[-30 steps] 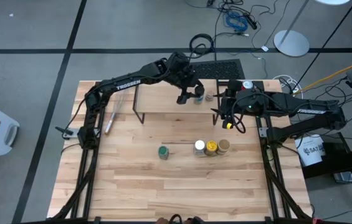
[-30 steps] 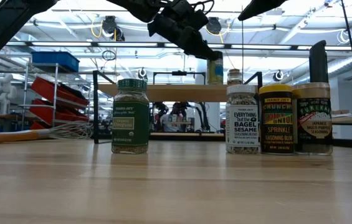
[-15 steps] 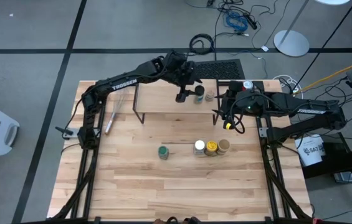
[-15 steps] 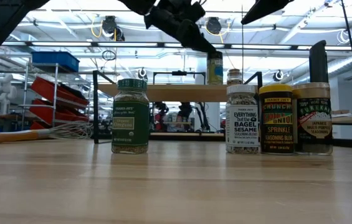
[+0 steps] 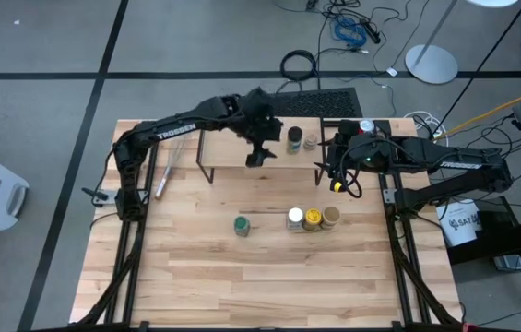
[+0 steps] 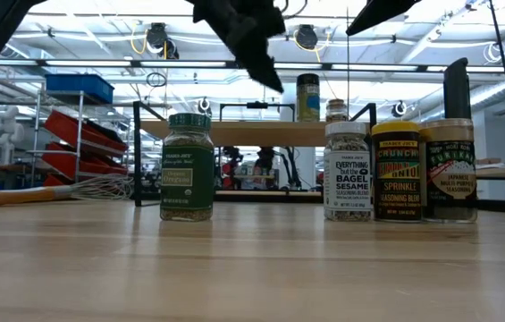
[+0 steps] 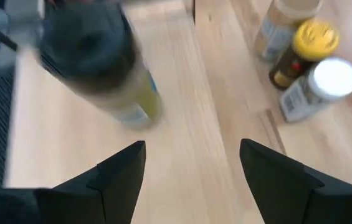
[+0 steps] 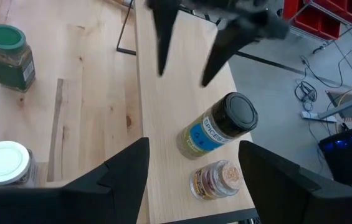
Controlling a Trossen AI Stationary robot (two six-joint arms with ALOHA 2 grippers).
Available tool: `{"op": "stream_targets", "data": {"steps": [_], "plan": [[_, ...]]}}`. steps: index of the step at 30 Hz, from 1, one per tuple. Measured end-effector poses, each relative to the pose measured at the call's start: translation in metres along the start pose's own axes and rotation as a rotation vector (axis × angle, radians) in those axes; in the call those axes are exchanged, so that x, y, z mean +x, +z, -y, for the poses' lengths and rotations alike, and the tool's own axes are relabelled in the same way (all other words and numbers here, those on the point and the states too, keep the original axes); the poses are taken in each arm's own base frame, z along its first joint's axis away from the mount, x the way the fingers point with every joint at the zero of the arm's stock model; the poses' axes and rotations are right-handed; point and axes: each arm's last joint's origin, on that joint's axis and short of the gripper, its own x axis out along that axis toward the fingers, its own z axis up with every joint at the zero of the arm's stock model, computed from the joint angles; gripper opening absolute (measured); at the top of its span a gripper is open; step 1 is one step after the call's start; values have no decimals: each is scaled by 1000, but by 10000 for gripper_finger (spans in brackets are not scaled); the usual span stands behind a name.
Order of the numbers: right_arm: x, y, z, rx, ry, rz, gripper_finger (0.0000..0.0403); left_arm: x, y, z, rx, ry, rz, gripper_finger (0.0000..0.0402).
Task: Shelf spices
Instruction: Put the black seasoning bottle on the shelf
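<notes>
The shelf (image 5: 228, 148) stands at the table's far middle. A dark-lidded spice jar (image 5: 294, 139) and a small cork-topped jar (image 5: 311, 143) stand upright on its right end. My left gripper (image 5: 258, 157) hangs open above the shelf board, just left of the dark-lidded jar (image 7: 101, 62), touching nothing. My right gripper (image 8: 191, 168) waits open above the shelf's right end. Upright on the tabletop are a green-lidded jar (image 5: 242, 225) and a row of white-lidded (image 5: 295, 218), yellow (image 5: 313, 219) and tan-lidded (image 5: 331, 216) jars.
A wire whisk (image 5: 163, 180) lies on the table left of the shelf. A black mat sits beyond the table's far edge. Bare wood spreads across the near half of the tabletop (image 5: 269, 286).
My left gripper has drawn away from the dark-lidded jar toward the table's left along the shelf, and has turned as it went. The jar has stayed upright on the shelf's right end.
</notes>
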Motion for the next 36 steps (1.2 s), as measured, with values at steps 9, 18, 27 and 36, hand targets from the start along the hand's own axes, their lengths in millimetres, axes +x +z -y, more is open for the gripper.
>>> {"op": "stream_targets", "data": {"steps": [9, 18, 27, 36], "plan": [[0, 0, 0, 3, 0, 1, 235, 30, -12, 2, 6, 113, -3, 254], [0, 0, 0, 11, 0, 0, 235, 38, -15, 0, -23, 149, 48, 176], [0, 0, 0, 11, 0, 1, 235, 48, -16, -3, -53, 162, 77, 118], [0, 0, 0, 11, 0, 1, 235, 47, -10, -6, -34, 195, 136, 96]]}}
